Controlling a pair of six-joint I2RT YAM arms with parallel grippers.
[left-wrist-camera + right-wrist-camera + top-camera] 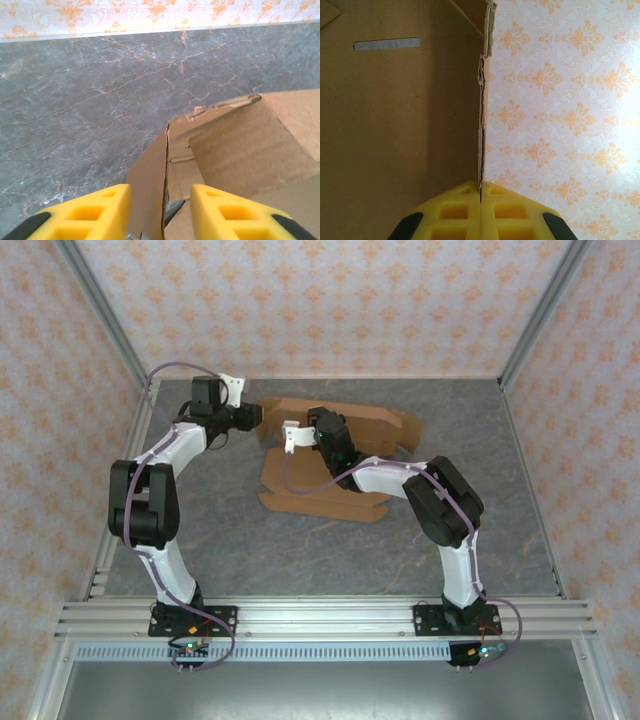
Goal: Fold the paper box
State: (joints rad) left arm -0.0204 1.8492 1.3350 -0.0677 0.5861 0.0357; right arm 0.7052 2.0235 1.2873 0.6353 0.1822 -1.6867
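The paper box (330,498) is brown die-cut cardboard, partly raised, in the middle of the grey table. My left gripper (258,420) is at its back left corner. In the left wrist view an upright flap (147,172) stands edge-on between the yellow fingers (112,207), close to the left one, with a gap to the right one. The left gripper (161,194) is open around it. My right gripper (322,432) is over the box's middle. In the right wrist view the right gripper (480,187) is shut on the edge of a raised panel (395,125) with a slot (386,44).
Grey marble-pattern tabletop (330,550) surrounds the box. Patterned walls and metal frame posts (100,310) close in the back and sides. Both arm bases sit on the rail (320,618) at the near edge.
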